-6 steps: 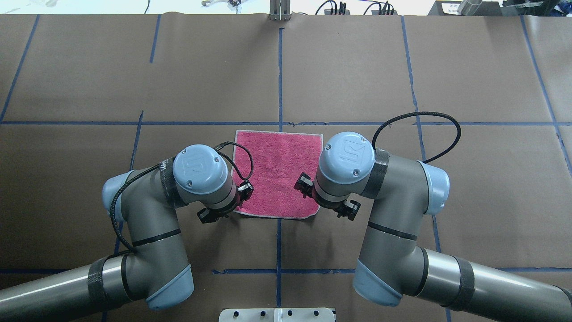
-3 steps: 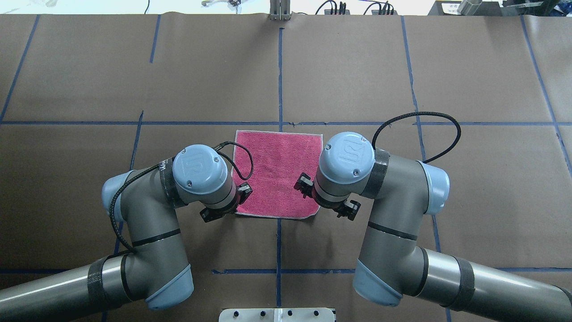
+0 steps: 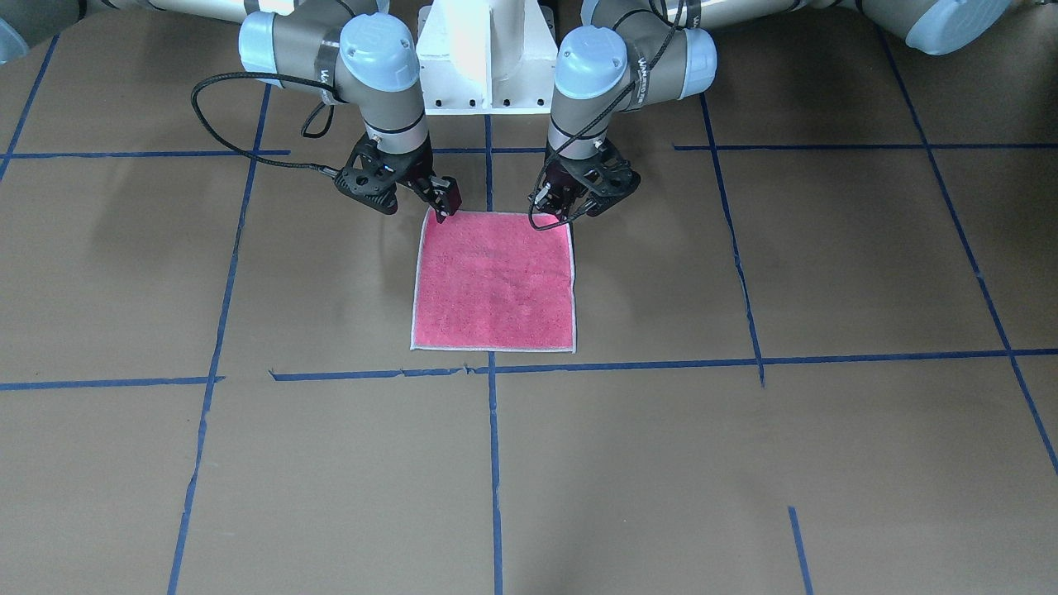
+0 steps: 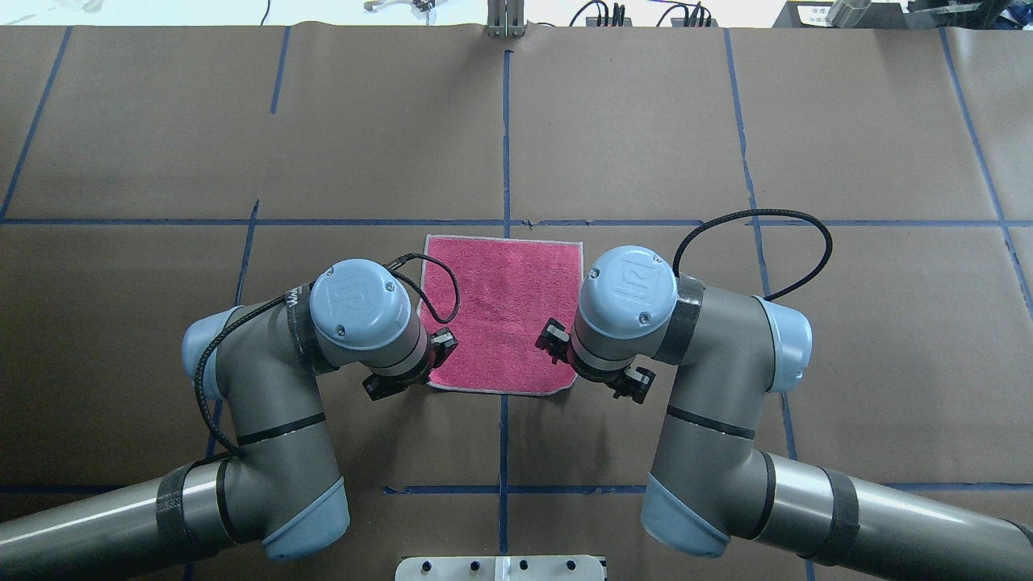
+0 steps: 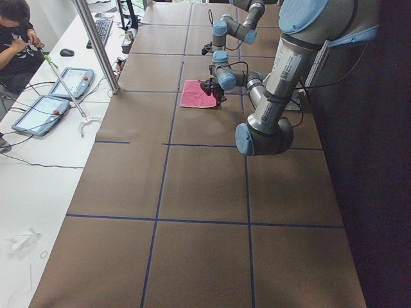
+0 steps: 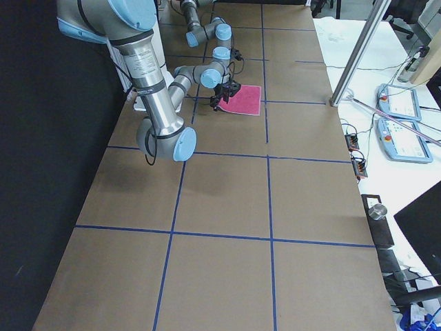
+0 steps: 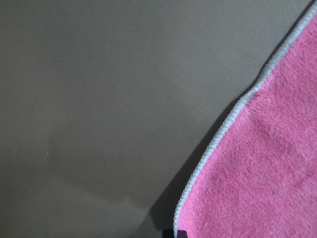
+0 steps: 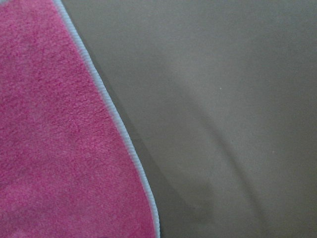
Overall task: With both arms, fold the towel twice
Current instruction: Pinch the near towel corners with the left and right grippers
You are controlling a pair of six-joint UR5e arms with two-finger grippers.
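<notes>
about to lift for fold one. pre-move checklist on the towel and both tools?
1. Towel flat, pink face up, unfolded: ok.
2. Left tool at its robot-side corner: ok.
3. Right tool at the other robot-side corner: ok.
4. Both tools shut on the cloth: cannot tell; the left is shut, but the right's fingertips are hidden overhead, too small in the front view.
5. Cable off the fold path: not ok; its loop overlaps the towel's left edge in the overhead view.
</notes>
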